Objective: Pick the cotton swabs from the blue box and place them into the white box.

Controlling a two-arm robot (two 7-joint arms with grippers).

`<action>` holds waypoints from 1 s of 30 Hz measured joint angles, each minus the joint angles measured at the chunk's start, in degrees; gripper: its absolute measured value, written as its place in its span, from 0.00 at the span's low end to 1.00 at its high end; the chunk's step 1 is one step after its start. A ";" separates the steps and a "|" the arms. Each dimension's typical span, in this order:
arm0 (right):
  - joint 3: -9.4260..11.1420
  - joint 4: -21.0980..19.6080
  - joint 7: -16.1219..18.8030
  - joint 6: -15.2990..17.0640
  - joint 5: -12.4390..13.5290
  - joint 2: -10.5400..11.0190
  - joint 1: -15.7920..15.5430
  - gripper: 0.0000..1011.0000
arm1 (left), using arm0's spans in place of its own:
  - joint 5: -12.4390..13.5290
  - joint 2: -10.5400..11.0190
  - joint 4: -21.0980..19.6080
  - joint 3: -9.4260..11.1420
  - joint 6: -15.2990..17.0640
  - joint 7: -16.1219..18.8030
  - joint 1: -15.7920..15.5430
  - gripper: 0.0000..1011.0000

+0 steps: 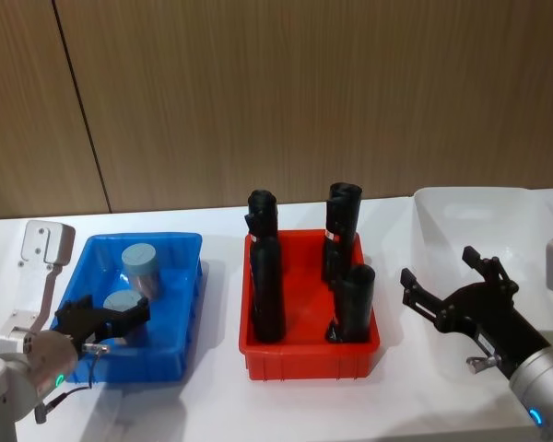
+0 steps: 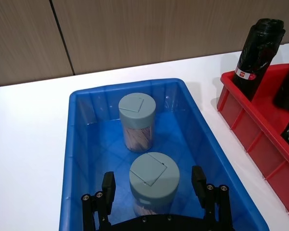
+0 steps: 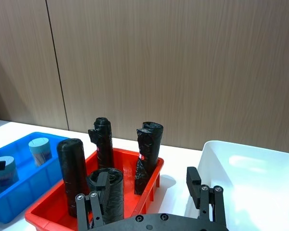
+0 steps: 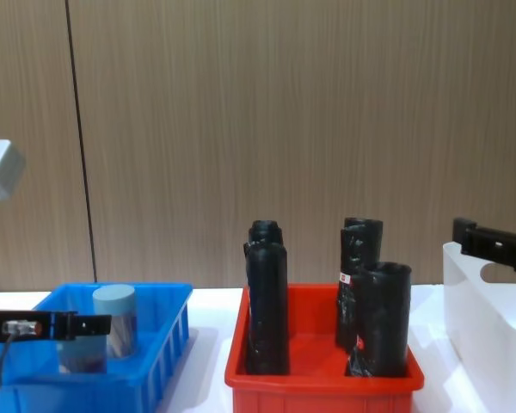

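Grasp step: left gripper spread astride the near cotton swab jar in the blue box, not pinching; next likely close, lift, carry to white box, by which right gripper idles spread.

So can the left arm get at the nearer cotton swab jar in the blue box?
Probably yes: the left gripper hangs over the blue box with its jaws open on either side of the nearer cotton swab jar, and nothing stands between.
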 joint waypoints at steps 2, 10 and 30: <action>0.00 0.00 0.00 0.00 0.00 0.00 0.00 0.99 | 0.34 -0.33 1.19 0.09 0.07 -0.60 -0.68 0.99; 0.00 0.00 0.00 0.00 0.00 0.00 0.00 0.99 | 1.45 -1.37 4.58 0.39 0.29 -2.40 -2.64 0.99; 0.00 0.00 0.00 0.00 0.00 0.00 0.00 0.99 | 4.16 -2.73 8.71 1.04 0.02 -3.85 -4.88 0.66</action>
